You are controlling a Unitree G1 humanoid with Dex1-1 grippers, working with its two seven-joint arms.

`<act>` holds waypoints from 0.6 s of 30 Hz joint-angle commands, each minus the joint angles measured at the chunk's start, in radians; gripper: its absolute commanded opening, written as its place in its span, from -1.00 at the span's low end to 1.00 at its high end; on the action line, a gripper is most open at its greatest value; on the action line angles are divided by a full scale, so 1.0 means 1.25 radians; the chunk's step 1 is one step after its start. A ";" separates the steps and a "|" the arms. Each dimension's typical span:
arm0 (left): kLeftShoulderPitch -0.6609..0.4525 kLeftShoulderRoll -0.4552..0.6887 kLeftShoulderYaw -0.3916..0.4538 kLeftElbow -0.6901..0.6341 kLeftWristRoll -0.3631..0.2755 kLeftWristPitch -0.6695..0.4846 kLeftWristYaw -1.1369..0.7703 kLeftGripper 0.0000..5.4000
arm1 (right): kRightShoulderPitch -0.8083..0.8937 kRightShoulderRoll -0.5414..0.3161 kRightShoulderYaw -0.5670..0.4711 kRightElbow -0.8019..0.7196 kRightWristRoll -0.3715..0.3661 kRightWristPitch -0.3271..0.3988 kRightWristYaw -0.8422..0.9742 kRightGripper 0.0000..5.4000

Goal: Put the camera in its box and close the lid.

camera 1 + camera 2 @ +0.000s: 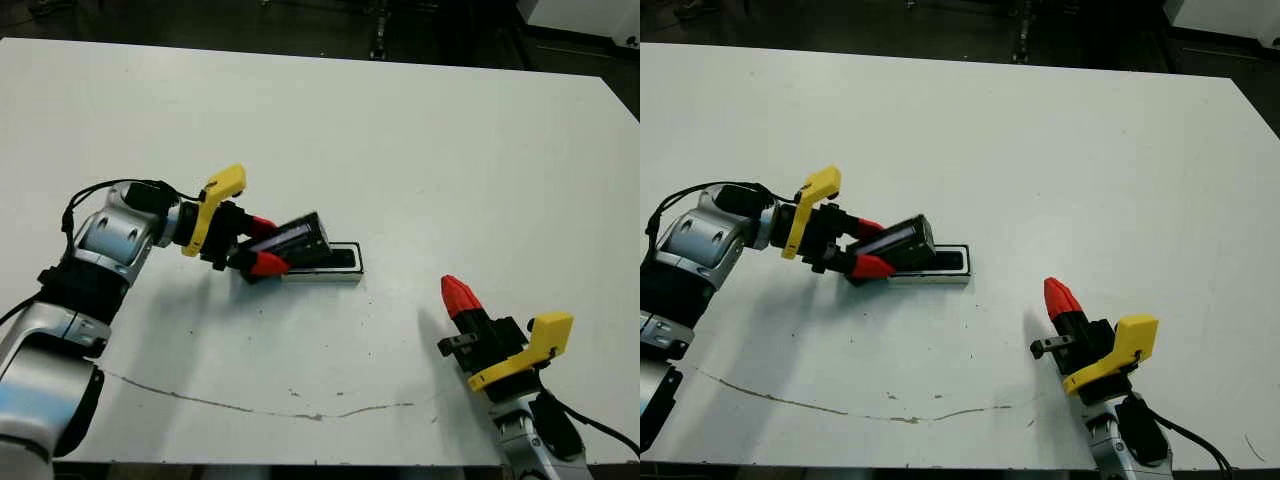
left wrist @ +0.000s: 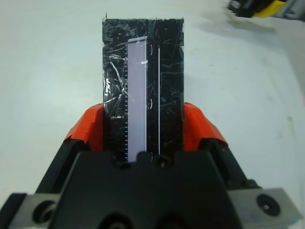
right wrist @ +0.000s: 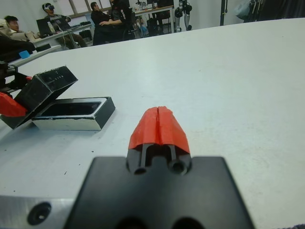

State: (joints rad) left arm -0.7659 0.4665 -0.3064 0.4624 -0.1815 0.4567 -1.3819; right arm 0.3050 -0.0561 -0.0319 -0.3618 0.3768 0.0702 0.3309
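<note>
A white table [image 1: 420, 150] fills the head views, its near part crossed by a thin, wavy dark line [image 1: 250, 405] (a crack or scuff, hard to tell). Beyond its far edge, people [image 3: 102, 19] sit at desks.

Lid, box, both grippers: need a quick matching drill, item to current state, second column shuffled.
Items:
1. lid
2. box
3. left gripper
4. right gripper

States:
A. shut, holding nothing
B. flat on the table, partly uncovered
C. tilted, one end raised over the box
D. clamped on the lid

Pairs: 1-C, 2-B, 3-D, 4-A
</note>
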 commanded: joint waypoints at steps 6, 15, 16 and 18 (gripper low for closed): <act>0.015 0.002 -0.037 -0.042 -0.007 0.027 -0.050 0.17 | 0.008 -0.003 -0.006 0.006 0.011 0.005 -0.002 -1.00; 0.042 -0.003 -0.049 -0.049 0.024 -0.050 -0.007 0.17 | 0.012 -0.002 -0.004 0.001 -0.002 -0.001 -0.006 -1.00; 0.048 -0.004 -0.054 -0.058 0.040 -0.066 0.015 0.17 | 0.012 -0.003 -0.004 0.000 -0.003 -0.002 -0.006 -1.00; 0.059 -0.005 -0.065 -0.081 0.068 -0.081 0.049 0.17 | 0.013 -0.003 -0.003 -0.003 -0.006 0.001 -0.010 -1.00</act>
State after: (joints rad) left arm -0.7362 0.4777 -0.3498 0.3839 -0.1224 0.3655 -1.3283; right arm 0.3070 -0.0492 -0.0321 -0.3617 0.3765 0.0701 0.3309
